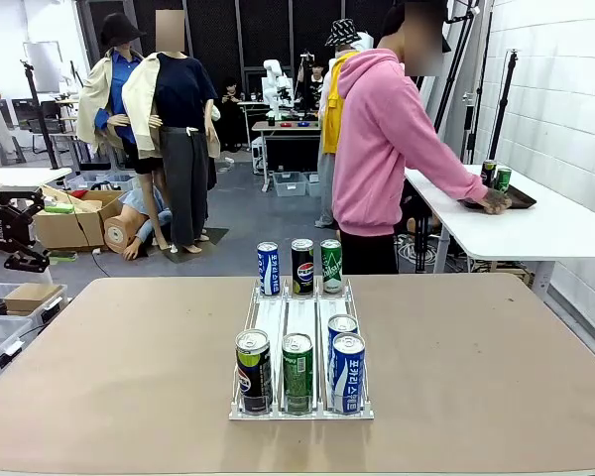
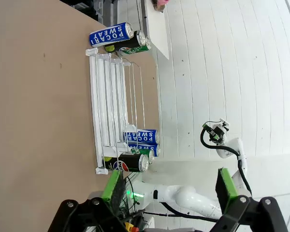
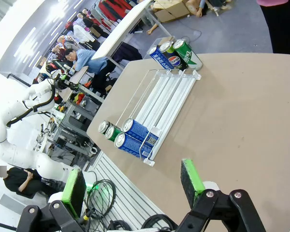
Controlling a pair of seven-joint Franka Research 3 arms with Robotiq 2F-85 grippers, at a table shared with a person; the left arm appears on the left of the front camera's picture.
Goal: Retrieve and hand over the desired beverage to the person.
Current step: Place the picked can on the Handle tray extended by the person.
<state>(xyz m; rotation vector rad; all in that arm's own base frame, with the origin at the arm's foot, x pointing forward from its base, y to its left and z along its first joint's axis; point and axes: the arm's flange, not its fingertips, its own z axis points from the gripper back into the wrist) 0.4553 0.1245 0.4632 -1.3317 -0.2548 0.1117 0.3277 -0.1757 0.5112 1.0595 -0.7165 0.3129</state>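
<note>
Standing at the far side, turned toward a white side table (image 1: pixel 535 233), the person (image 1: pixel 382 149) rests a hand (image 1: pixel 494 202) on a dark tray (image 1: pixel 516 198) bearing two cans (image 1: pixel 496 177); on the brown table (image 1: pixel 129 367) a clear three-lane can rack (image 1: pixel 299 327) holds three cans at its far end and four at its near end; left gripper (image 2: pixel 169 186) and right gripper (image 3: pixel 133 186) hang above the tabletop, jaws spread wide, empty
</note>
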